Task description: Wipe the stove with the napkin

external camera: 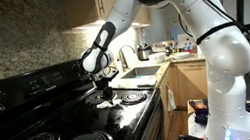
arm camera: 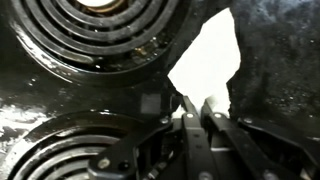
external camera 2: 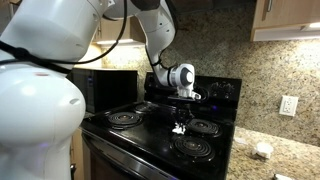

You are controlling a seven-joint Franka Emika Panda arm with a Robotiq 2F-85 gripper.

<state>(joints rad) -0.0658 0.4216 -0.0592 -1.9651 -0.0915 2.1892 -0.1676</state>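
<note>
The napkin (arm camera: 210,58) lies on the stove (external camera: 130,116) between two coil burners (arm camera: 100,30), one edge pinched between the fingers (arm camera: 188,120) of the gripper (arm camera: 200,110). In an exterior view the sink (external camera: 142,74) lies beyond the stove's far side.

Glossy black stove (arm camera: 40,100), ridged metal coils (arm camera: 95,25), thin white paper napkin (arm camera: 208,65).
</note>
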